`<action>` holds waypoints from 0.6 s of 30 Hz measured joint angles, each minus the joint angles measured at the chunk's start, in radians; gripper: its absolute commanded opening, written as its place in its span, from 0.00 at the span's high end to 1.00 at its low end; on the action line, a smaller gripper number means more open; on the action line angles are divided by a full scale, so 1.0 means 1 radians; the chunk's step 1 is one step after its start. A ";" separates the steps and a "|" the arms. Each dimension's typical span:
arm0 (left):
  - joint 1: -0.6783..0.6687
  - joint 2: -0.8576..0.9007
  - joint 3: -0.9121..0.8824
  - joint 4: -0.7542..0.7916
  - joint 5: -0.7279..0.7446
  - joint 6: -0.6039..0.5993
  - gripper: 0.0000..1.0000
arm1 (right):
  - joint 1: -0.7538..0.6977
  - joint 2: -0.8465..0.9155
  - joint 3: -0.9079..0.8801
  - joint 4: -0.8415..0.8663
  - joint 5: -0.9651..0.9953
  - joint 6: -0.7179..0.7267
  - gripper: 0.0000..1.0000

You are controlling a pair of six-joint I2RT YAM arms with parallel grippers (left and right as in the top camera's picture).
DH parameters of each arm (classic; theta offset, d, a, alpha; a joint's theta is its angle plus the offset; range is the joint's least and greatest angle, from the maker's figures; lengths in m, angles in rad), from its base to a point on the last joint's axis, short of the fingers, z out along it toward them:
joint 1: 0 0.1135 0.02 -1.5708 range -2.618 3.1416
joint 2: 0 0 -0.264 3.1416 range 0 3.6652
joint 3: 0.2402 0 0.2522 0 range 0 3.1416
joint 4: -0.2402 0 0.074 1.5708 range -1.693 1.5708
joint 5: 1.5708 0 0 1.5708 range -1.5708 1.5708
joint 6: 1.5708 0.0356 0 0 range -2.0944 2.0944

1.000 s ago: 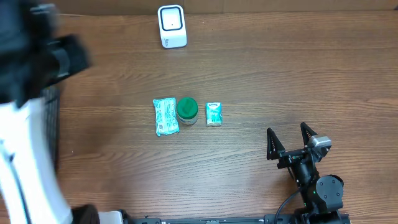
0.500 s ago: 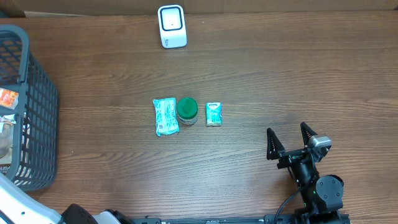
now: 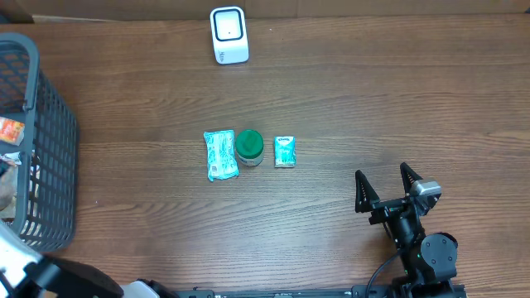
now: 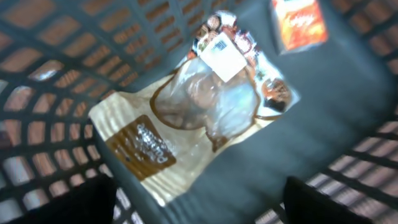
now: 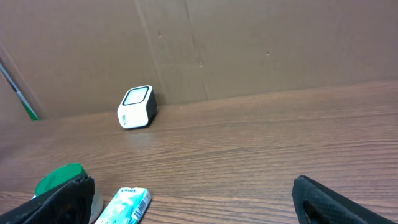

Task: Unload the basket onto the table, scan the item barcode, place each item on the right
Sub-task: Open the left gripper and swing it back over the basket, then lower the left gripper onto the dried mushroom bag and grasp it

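Left arm (image 3: 62, 281) has swung over the grey mesh basket (image 3: 50, 165); my left hand (image 4: 198, 198) hangs open over the beige windowed snack bag (image 4: 140, 146) lying inside it. Right hand (image 3: 382, 174) open above wooden tabletop (image 3: 373, 91).

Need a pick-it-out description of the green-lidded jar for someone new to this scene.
From the white scanner at the far edge of the table, come toward the robot to a row of three green items mid-table. The jar is the middle one, between a flat pouch and a small packet; it alone is round, with a plain dark-green lid.
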 measured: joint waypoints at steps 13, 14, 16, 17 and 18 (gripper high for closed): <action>0.000 0.299 -0.031 0.130 0.001 0.148 0.00 | 0.000 0.000 0.000 0.000 0.000 0.000 0.00; 0.000 0.317 -0.031 0.132 0.005 0.156 0.00 | 0.000 0.000 0.000 0.000 0.000 0.000 0.00; 0.000 0.347 -0.031 0.136 0.009 0.180 0.00 | 0.000 0.000 0.000 0.000 0.000 0.000 0.00; 0.000 0.360 -0.032 0.137 0.009 0.193 0.00 | 0.000 0.000 0.000 0.000 0.000 0.000 0.00; -0.001 0.367 -0.032 0.138 0.002 0.212 0.02 | 0.000 0.000 0.000 0.000 0.000 0.000 0.00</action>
